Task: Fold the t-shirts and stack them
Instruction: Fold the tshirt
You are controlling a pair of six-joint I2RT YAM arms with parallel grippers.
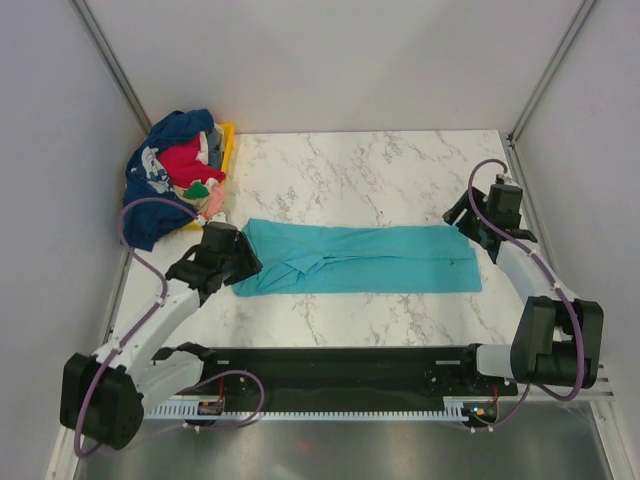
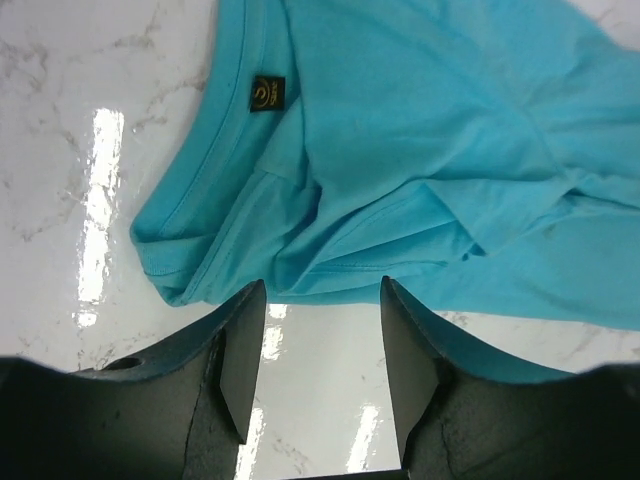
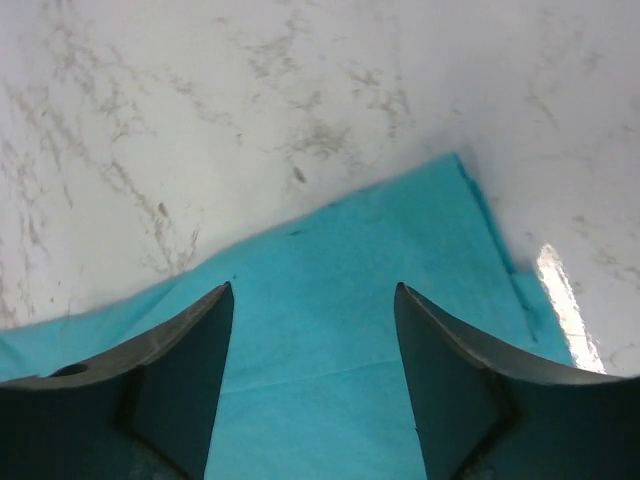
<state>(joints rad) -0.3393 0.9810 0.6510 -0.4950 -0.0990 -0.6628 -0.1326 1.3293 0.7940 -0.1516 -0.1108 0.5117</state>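
Observation:
A turquoise t-shirt (image 1: 370, 258) lies folded into a long strip across the middle of the marble table, its collar end at the left. My left gripper (image 1: 243, 260) is open and empty at that left end; in the left wrist view its tips (image 2: 320, 295) stand just short of the bunched collar edge of the shirt (image 2: 420, 150). My right gripper (image 1: 466, 225) is open and empty over the shirt's right end; the right wrist view shows flat cloth (image 3: 320, 330) between the jaws. More t-shirts, a navy one (image 1: 160, 185) and a red one (image 1: 190, 160), lie heaped at the back left.
The heap sits on a yellow tray (image 1: 229, 145) at the table's back left corner. Grey walls close in the left, back and right sides. A black rail (image 1: 340, 365) runs along the near edge between the arm bases.

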